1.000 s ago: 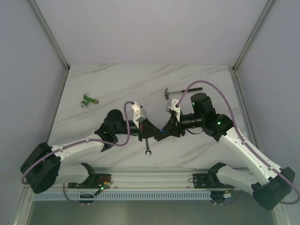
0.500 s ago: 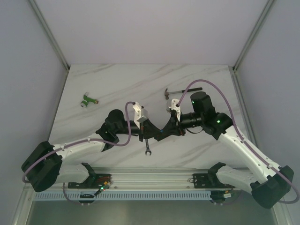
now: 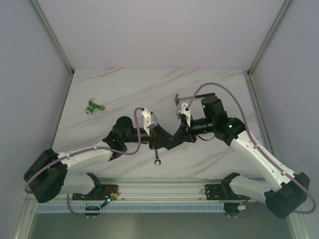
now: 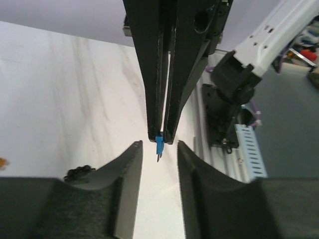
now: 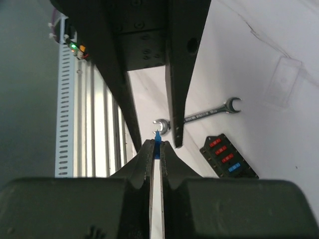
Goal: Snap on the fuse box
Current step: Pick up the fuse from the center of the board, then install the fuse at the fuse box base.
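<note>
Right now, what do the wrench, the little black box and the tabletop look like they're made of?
The wrench looks like bare metal: it is silvery, with a shine. The fuse box seems to be matte black plastic, holding glossy red and blue fuses, probably plastic too. The table looks like white marble with grey veins, though it could be a printed laminate.

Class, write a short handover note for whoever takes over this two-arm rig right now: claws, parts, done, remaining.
Left claw: open, straddling the small blue fuse without gripping it.
Right claw: shut on that fuse.
Black rectangular plastic fuse box lies uncovered on the table, red and blue fuses inside; its clear cover lies apart.
Done: cover not yet on.
Left: probably seat the fuse, then snap the cover on.
</note>
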Available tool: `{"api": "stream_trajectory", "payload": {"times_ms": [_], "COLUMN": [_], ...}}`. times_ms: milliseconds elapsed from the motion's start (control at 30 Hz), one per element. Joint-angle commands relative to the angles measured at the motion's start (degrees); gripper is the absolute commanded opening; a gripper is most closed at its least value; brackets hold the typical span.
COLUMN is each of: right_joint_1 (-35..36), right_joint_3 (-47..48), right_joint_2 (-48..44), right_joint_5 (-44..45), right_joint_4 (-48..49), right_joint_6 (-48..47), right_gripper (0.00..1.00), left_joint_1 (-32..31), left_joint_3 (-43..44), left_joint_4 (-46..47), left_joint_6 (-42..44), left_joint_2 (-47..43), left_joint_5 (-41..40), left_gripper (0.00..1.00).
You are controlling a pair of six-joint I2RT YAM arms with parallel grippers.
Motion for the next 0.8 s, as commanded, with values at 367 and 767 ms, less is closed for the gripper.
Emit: {"api": "stream_trajectory", "payload": {"times_ms": [367, 767], "right_joint_1": [-0.10, 0.12], "right_joint_3": [3.64, 2.39], "right_joint_2": [7.65, 13.97], "right_joint_5": [28.68, 42.96], "right_joint_4": [-2.87, -2.01], "right_joint_6": [19.77, 31.10], "right_gripper": [0.00, 0.00], "left_joint_1": [0.25, -0.65], "left_joint_3": [-7.59, -6.01], "left_joint_4": [5.95, 9.97], "left_joint_6": [5.94, 7.46], "left_joint_2": [7.79, 20.80], "left_joint_5": [-22.55, -29.79], "left_gripper": [0.82, 0.82]}}
